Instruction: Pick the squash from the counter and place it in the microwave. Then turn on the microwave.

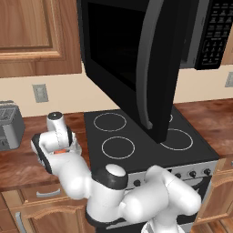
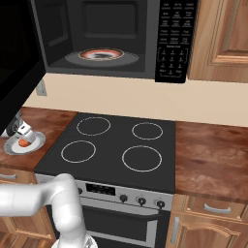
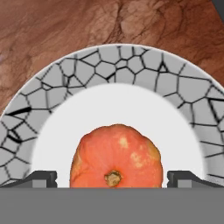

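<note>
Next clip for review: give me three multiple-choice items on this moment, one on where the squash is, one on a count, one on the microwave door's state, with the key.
1. Where does the squash lie?
A. on the stovetop
B. on the grey-rimmed plate on the counter
C. inside the microwave

2. How many rings does the stovetop show?
A. two
B. four
C. six

3. How is the microwave door?
A. swung open
B. shut
C. taken off

Key: 1 B, the hand view shows it on the plate's white middle, between the open jaws of the gripper. 2 B, the right base view shows four circles. 3 A, the door hangs out over the stove and the turntable inside shows.
</note>
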Available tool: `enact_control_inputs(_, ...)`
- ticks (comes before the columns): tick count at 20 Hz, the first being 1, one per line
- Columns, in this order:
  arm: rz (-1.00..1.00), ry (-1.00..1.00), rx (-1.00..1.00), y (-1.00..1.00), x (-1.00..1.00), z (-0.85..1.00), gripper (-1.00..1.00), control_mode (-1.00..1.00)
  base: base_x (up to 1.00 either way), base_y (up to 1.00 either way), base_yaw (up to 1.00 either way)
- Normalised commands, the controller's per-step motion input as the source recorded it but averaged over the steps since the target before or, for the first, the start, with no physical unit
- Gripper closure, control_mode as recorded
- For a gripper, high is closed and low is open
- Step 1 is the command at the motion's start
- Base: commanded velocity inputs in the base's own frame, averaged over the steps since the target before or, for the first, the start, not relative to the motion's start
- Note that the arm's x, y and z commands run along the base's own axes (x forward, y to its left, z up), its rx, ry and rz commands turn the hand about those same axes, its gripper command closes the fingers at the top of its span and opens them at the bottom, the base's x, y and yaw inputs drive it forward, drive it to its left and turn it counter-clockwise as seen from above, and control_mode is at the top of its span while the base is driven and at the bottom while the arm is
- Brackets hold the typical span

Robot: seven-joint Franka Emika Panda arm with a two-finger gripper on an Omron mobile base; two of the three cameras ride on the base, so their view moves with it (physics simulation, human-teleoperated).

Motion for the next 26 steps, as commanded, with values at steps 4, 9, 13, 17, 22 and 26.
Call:
enact_control_inputs(4, 0.00, 0.02, 0.02, 0.08, 0.00, -0.15, -1.00, -1.00, 0.00, 0.00, 0.00)
enact_control_inputs(9, 0.00, 0.00, 0.01, 0.05, 0.03, -0.15, -1.00, -1.00, 0.00, 0.00, 0.00)
enact_control_inputs(13, -0.01, 0.02, 0.00, 0.00, 0.01, -0.09, -1.00, -1.00, 0.00, 0.00, 0.00)
enact_control_inputs(17, -0.05, 0.06, 0.00, 0.00, -0.06, -0.12, -1.00, -1.00, 0.00, 0.00, 0.00)
enact_control_inputs(22, -0.08, 0.09, 0.00, 0.00, -0.13, -0.14, -1.00, -1.00, 0.00, 0.00, 0.00)
enact_control_inputs(26, -0.08, 0.06, 0.00, 0.00, -0.03, -0.12, -1.00, -1.00, 0.00, 0.00, 0.00)
